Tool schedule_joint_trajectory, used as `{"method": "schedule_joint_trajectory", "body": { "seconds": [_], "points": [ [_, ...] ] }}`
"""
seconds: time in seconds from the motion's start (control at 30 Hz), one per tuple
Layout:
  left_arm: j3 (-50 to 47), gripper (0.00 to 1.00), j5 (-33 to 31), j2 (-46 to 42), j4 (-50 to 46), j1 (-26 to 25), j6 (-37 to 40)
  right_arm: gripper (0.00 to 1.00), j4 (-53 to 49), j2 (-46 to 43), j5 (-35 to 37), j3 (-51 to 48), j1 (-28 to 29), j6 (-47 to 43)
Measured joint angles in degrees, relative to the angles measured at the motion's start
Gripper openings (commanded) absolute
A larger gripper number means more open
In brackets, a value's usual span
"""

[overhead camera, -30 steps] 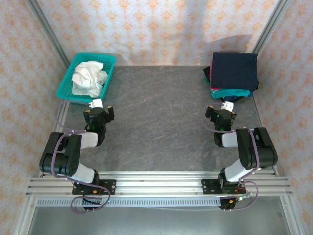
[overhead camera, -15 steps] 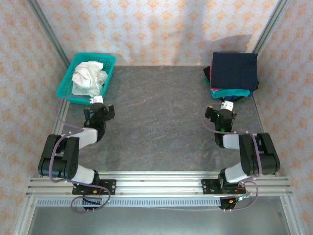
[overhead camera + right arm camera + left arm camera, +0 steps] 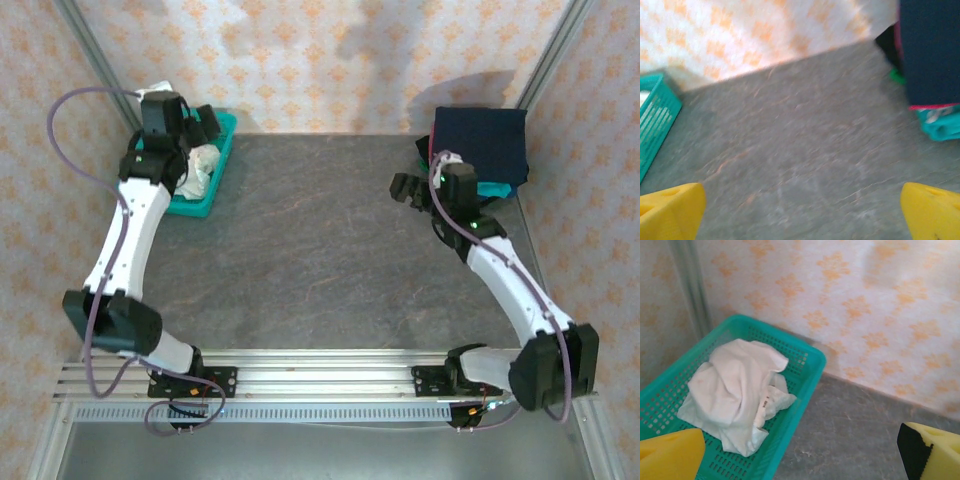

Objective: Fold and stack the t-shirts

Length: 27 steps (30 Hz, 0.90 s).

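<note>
Most of the work looked done, for folded t-shirts [image 3: 478, 148] lay stacked far across the desk [image 3: 320, 250] from the teal basket [image 3: 807, 365], but one white t-shirt [image 3: 735, 390] lay crumpled inside that basket, with the left pincer [image 3: 800, 452] released above it and the right pincer [image 3: 800, 210] released too.

Basket half-covered, right wrist view smeared

From above, the left arm [image 3: 128, 225] hides most of the teal basket [image 3: 190, 208] and the white t-shirt [image 3: 205, 160]. The right wrist view is blurred, and its right edge cuts off the folded stack [image 3: 932, 60].
</note>
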Motion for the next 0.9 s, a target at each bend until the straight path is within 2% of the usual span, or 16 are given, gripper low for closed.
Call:
{"method": "schedule_joint_trajectory", "body": {
  "seconds": [0.13, 0.27, 0.43, 0.53, 0.63, 0.77, 0.8, 0.9],
  "points": [
    [7.52, 1.0, 2.01, 11.04, -6.6, 4.17, -5.73, 0.99, -8.02, 7.54, -5.92, 10.08, 2.56, 2.12],
    [17.14, 1.0, 4.13, 26.29, -11.65, 7.74, -9.81, 0.99, -12.26, 12.85, -10.67, 17.9, 5.22, 4.04],
    [22.25, 1.0, 4.87, 39.3, -14.58, 9.35, -11.69, 0.99, -13.64, 14.43, -14.45, 20.61, 8.15, 5.84],
    [23.19, 0.92, 5.57, 43.08, -14.93, 9.22, -12.72, 0.99, -13.81, 14.58, -15.56, 20.61, 8.37, 7.08],
    [23.98, 0.72, 6.16, 44.83, -14.73, 9.22, -14.56, 0.99, -13.84, 14.58, -15.8, 20.61, 8.31, 8.0],
    [24.04, 0.07, 8.02, 45.35, -14.25, 9.22, -15.04, 0.99, -13.84, 14.56, -15.76, 20.61, 8.31, 8.11],
    [24.04, 0.0, 8.83, 45.38, -14.1, 9.22, -15.04, 0.99, -13.84, 14.56, -15.69, 20.61, 8.31, 8.11],
    [24.04, 0.0, 10.08, 44.96, -13.25, 9.18, -14.62, 0.99, -13.73, 14.56, -15.56, 20.61, 8.31, 8.33]
  ]
}}
